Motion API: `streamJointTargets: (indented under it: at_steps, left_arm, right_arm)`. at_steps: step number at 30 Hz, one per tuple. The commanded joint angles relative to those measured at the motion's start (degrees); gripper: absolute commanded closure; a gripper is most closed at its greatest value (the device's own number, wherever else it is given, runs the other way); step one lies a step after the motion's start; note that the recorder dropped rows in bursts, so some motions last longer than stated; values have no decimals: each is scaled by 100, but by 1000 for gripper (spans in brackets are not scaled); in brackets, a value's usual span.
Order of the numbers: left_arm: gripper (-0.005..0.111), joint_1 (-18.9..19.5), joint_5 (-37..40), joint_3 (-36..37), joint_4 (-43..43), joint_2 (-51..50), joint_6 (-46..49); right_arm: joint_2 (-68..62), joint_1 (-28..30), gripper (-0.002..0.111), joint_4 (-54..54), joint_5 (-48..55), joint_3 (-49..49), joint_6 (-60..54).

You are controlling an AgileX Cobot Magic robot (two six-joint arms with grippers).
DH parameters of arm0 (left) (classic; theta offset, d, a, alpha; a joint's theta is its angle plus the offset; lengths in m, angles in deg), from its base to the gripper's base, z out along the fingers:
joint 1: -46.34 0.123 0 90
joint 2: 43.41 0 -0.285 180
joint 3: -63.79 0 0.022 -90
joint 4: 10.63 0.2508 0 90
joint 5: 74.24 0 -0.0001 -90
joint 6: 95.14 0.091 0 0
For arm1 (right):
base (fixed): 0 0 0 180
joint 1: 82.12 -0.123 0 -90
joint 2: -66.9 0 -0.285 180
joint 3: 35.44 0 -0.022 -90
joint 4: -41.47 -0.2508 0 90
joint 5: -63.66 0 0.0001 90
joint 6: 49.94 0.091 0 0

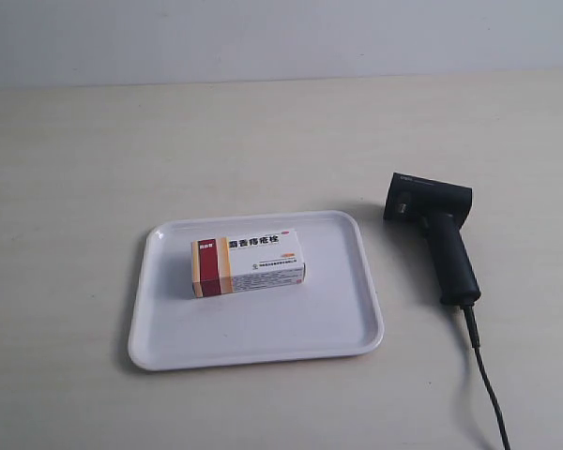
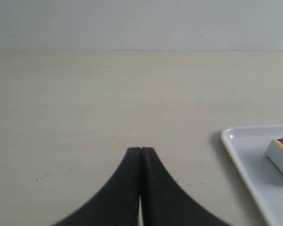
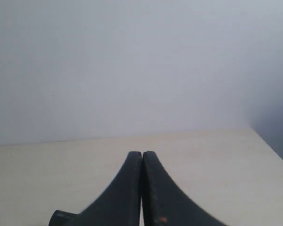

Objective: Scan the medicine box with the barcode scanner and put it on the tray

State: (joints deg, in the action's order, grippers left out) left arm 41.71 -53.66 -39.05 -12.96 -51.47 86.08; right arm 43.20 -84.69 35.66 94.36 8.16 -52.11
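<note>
The medicine box (image 1: 249,263), white with a dark red and orange end, lies flat on the white tray (image 1: 347,323) in the middle of the table. One corner of the box (image 2: 282,154) and a corner of the tray (image 2: 245,150) show in the left wrist view, off to the side of my left gripper (image 2: 140,149), which is shut and empty. The black barcode scanner (image 1: 441,234) lies on the table beside the tray, its cable trailing toward the front edge. My right gripper (image 3: 141,153) is shut on nothing; a bit of the scanner (image 3: 61,218) peeks beside it.
Pale beige tabletop (image 1: 94,169) runs back to a plain light wall (image 1: 281,37). The scanner cable (image 1: 488,384) runs along the table to the front edge. Neither arm appears in the exterior view.
</note>
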Motion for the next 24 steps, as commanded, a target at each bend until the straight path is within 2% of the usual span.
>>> streamJointTargets:
  at_steps: [1,3,8,24]
  left_arm:
    - [107,13,-27,6,4,27,-22]
    - [107,13,-27,6,4,27,-22]
    - [107,13,-27,6,4,27,-13]
    - [107,13,-27,6,4,27,-8]
  right_arm:
    - [519,120,108,-170,-1606,1556,27]
    - [876,120,108,-170,-2118,2325,27]
    - [1587,120,108,-170,-2156,3362,27]
    - [1591,120,108,-103,-1110,3362,-436]
